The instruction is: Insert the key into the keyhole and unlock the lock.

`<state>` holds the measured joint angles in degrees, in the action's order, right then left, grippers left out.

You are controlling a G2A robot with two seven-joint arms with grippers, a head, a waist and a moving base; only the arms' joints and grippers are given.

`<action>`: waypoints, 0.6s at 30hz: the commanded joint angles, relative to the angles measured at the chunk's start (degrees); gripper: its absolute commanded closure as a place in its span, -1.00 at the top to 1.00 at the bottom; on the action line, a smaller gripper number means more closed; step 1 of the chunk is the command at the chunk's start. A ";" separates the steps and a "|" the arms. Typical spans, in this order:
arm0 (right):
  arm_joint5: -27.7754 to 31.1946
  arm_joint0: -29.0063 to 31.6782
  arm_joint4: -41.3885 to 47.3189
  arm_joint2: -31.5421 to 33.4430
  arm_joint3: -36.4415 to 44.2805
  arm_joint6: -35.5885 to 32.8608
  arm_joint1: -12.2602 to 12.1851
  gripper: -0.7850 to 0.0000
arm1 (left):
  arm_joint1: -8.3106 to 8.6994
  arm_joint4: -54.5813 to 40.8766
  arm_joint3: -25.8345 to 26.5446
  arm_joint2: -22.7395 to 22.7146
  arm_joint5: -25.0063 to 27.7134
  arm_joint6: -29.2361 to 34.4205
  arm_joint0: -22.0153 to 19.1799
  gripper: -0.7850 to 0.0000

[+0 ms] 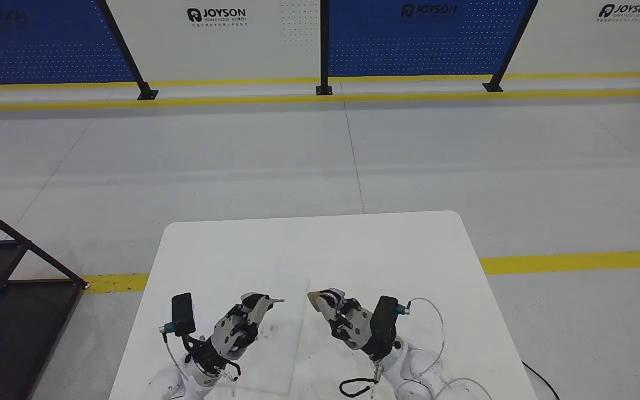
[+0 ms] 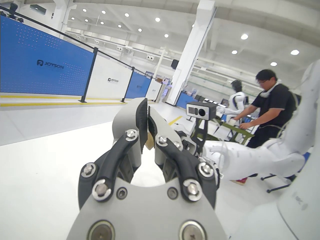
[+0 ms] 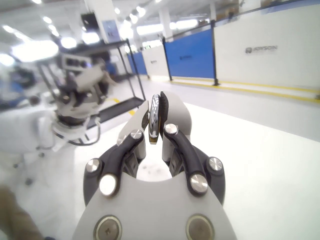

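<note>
Brass lock (image 3: 153, 126): one, with a chrome shackle, gripped edge-on.
Right tool (image 3: 155, 100): one, fingers clamped against both faces of the lock.
Key (image 1: 277, 299): one thin tip, level with the lock, pointing at it, a gap between them.
Left tool (image 2: 147, 112): one, beyond the key from the lock, pads pressed together on the key.
Table (image 1: 400, 250): one, white, beneath the lock.

Most of the lock (image 3: 153, 116) is hidden between the pads of the right end effector (image 3: 156, 99), keyhole unseen. In the top view's lower centre, the key (image 1: 276, 299) in the left end effector (image 1: 266, 299) is too small to make out.
</note>
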<state>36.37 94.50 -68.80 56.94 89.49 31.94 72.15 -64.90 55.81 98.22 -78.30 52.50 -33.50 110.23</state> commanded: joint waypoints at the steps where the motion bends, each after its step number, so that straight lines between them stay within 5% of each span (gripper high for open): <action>1: 3.54 -0.86 1.50 -0.33 -1.64 2.66 0.07 -1.00 | -0.25 -1.41 -1.69 1.50 1.25 -1.05 -1.23 -1.00; 4: 8.26 -2.17 2.91 -0.74 -3.90 5.60 0.11 -1.00 | -0.45 -1.96 -3.47 2.77 1.50 -0.40 -2.51 -1.00; 18: 8.26 -2.17 2.91 -0.74 -3.90 5.60 0.11 -1.00 | -0.45 -1.96 -3.47 2.77 1.50 -0.40 -2.51 -1.00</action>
<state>44.62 92.33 -65.89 56.19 85.59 37.53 72.27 -65.35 53.85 94.76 -75.53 54.00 -33.89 107.72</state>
